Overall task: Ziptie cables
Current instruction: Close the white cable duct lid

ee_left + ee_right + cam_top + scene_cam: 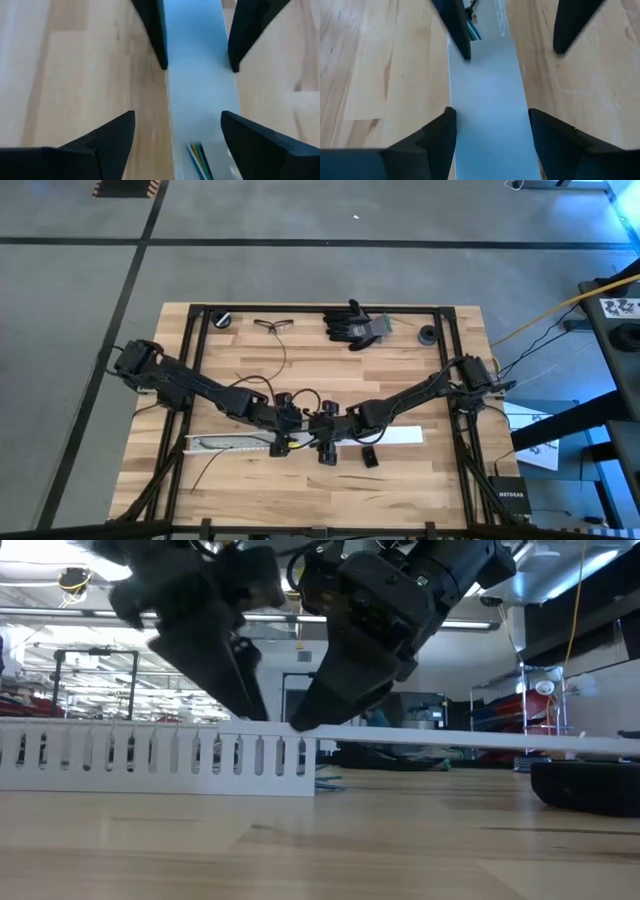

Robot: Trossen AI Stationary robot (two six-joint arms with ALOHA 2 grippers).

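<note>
I have both grippers, left [177,140] and right [492,135], open astride the white strip [487,90]. The cables [199,159] lie at its end; I should lower evenly.

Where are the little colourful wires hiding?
The thin blue, green and yellow wires lie in the slotted white strip in mid-table, between the open left gripper and open right gripper.

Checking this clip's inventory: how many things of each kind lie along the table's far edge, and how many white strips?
Round black pieces: 2
Safety glasses: 1
Glove pile: 1
Slotted white strip: 1
Flat white strip: 1
Total: 6
</note>
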